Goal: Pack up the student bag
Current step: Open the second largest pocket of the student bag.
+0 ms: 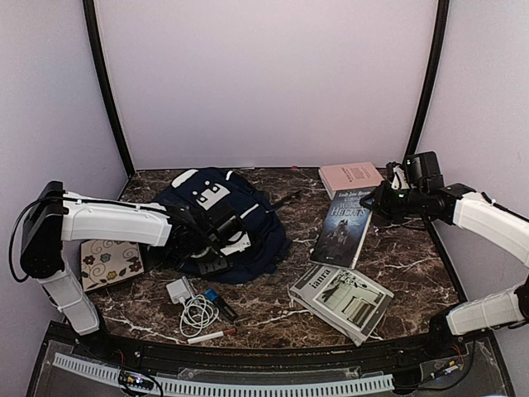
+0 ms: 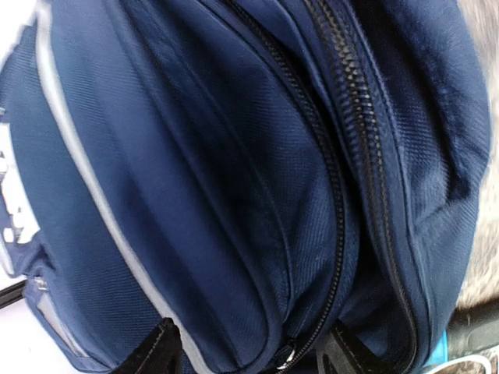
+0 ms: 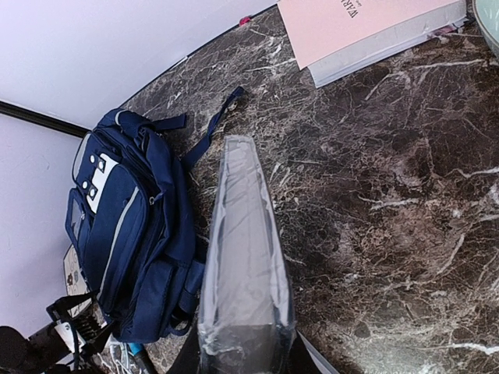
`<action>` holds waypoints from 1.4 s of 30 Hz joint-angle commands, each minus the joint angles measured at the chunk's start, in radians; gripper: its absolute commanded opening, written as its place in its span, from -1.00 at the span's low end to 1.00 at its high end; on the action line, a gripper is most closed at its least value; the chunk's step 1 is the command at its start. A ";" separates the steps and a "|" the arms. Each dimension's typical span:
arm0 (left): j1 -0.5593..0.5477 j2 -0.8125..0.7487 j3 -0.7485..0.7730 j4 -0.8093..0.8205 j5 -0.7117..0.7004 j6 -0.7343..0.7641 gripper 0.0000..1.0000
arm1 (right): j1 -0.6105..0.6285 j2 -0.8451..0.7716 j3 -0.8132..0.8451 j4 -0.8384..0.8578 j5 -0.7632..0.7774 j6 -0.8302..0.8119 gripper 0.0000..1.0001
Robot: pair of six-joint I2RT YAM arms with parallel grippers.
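Bag (image 1: 254, 236) mid-surface; left gripper (image 2: 249, 352) at it, jaws spread. Right gripper (image 3: 243, 354) jaws pinching dark book (image 3: 243, 257); pink book (image 1: 351, 176) beyond.

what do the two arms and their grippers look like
The left arm and right arm are white rounded shells with black joints. A black cable loops by the left shoulder. The left gripper and right gripper are black.

Navy student bag (image 1: 252, 236), grey-striped; pink book (image 1: 350, 176); dark book (image 1: 343, 227); brown white-veined marble table (image 1: 413, 260)
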 commanded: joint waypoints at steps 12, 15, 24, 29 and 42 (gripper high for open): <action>0.016 -0.043 0.028 0.274 -0.153 -0.047 0.30 | 0.000 -0.066 -0.004 0.129 -0.042 0.027 -1.00; 0.016 0.009 0.037 0.246 -0.138 -0.034 0.53 | 0.000 -0.070 -0.005 0.132 -0.050 0.031 -1.00; 0.016 0.088 0.058 0.244 -0.183 0.000 -0.04 | 0.000 -0.083 -0.012 0.133 -0.057 0.040 -1.00; 0.016 0.033 0.077 0.259 -0.211 -0.030 -1.00 | 0.001 -0.103 -0.019 0.155 -0.060 0.074 -1.00; 0.000 -0.262 0.133 0.399 -0.116 -0.214 -1.00 | 0.236 -0.082 -0.082 0.633 0.224 0.378 -1.00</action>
